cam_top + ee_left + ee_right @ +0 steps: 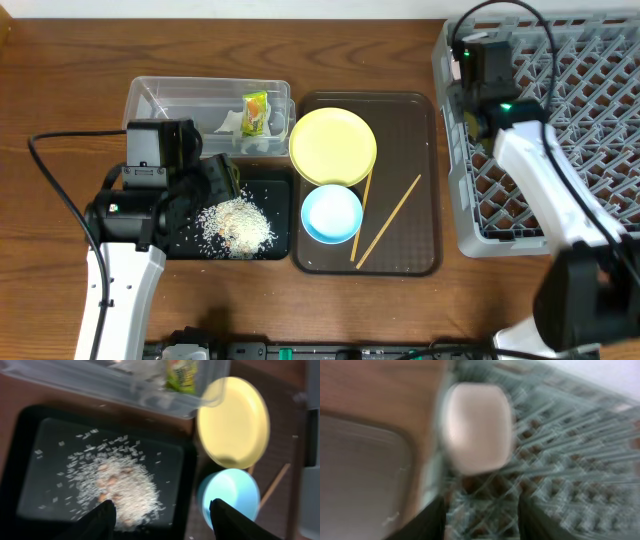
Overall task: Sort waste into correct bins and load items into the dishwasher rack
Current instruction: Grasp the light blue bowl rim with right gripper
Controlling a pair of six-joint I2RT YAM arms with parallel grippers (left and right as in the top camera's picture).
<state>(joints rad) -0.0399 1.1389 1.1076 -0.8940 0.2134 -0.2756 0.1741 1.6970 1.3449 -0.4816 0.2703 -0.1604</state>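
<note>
Two chopsticks [388, 222] lie on the brown tray [410, 240], long axes running 7 to 1 o'clock, at 3 o'clock of the blue bowl [331, 213]. Rice [238, 225] sits in the black tray [278, 195] under the left tool [162, 510], its fingers spread and empty. The right tool [482, 515], fingers apart, hangs at the grey rack [590, 120] on the wooden desk [60, 80].

The tub [160, 95] is at the back left. A wrapper [255, 112] and a paper scrap [230, 124] lie in it. Just in front of the tub is the small tray [278, 195], with rice [238, 225] piled on it. The big tray [400, 130] is to its right. On it, a plate [333, 146] is at the back and a bowl [331, 213] touches its front. Two chopsticks [390, 220] lie right of the bowl. The rack [590, 110] is far right. A blurry cup [477, 427] is at its edge.
</note>
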